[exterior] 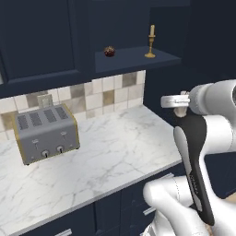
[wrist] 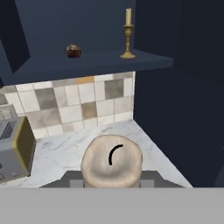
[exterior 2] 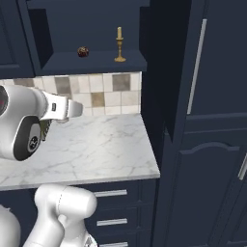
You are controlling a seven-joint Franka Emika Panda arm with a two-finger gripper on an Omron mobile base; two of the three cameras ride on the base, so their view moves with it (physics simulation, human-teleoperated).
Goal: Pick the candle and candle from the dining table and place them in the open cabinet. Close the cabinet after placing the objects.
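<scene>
A tan taper candle (exterior: 151, 43) (exterior 2: 119, 44) (wrist: 127, 33) on a brass holder stands upright at the right end of the open cabinet's shelf (exterior: 133, 59) (exterior 2: 91, 61) (wrist: 96, 61). In the hand view my gripper (wrist: 112, 178) is shut on the short grey-beige candle stub (wrist: 112, 161). I look down on its round top and black wick. It hangs over the marble counter, below and in front of the shelf. The cabinet door (exterior 2: 212, 62), with its silver bar handle, stands swung open to the right. The dining table is out of view.
A small dark red round thing (exterior: 109, 51) (exterior 2: 83, 51) (wrist: 73, 50) sits mid-shelf, left of the taper. A silver toaster (exterior: 45, 132) (wrist: 13, 148) stands on the marble counter (exterior: 120, 147) (exterior 2: 106, 144) to the left. A tall navy panel (wrist: 175, 87) rises at right.
</scene>
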